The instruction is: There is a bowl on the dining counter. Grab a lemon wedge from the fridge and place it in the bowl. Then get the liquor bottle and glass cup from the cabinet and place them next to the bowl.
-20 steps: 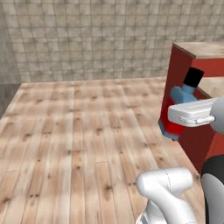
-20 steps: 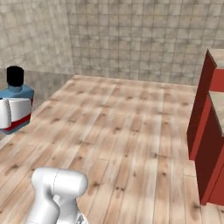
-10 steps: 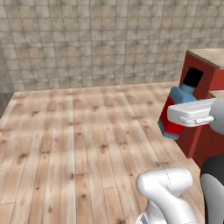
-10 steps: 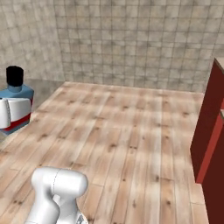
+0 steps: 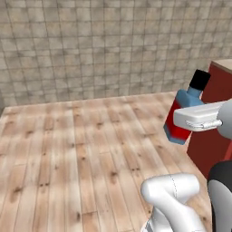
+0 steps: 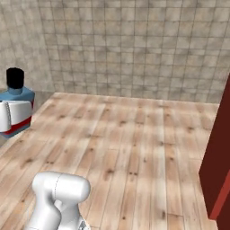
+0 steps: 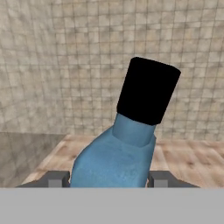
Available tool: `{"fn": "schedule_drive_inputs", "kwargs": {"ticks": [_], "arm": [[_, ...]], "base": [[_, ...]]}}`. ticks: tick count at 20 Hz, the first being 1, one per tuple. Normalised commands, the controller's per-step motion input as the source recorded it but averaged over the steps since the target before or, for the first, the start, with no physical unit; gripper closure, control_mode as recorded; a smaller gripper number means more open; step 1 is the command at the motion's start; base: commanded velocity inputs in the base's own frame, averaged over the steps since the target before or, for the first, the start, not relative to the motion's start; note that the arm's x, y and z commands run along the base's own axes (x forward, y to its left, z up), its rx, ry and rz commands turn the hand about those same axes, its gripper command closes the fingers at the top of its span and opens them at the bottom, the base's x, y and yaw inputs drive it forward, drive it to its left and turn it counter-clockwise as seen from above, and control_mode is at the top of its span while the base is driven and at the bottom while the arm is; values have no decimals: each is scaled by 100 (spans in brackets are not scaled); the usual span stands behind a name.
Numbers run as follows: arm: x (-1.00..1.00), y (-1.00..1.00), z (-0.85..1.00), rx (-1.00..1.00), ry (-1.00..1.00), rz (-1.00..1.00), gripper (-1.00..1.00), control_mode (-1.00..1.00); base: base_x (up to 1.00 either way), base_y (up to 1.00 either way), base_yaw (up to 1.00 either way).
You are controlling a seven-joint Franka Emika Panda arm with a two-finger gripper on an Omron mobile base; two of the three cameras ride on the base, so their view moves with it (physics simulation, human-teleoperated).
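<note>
Pincer (image 7: 109, 178) grasping the liquor bottle (image 5: 183, 115) above wooden floor (image 6: 130, 139) — left base view adds a beige-topped red unit (image 5: 217, 113).

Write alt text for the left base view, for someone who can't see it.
A white pincer holds the liquor bottle by its red body, tilted, with blue shoulder and black cap, above a wooden plank floor. A tiled wall stands behind, and a red unit sits at the right edge.

liquor bottle (image 7: 118, 162): base cut off below in hand view | gripper (image 5: 179, 118): fingertips hidden behind bottle
</note>
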Motion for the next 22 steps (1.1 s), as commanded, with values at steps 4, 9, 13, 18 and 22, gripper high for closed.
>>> {"fn": "schedule_drive_inputs", "kwargs": {"ticks": [4,9,13,18,22], "arm": [[0,0,0,0,0,0,100,100],[0,0,0,0,0,0,100,100],[0,0,0,0,0,0,100,100],[0,0,0,0,0,0,100,100],[0,0,0,0,0,0,100,100]], "base": [[100,35,-13],[100,31,-14],[100,32,-16],[100,29,-19],[100,32,-23]]}}
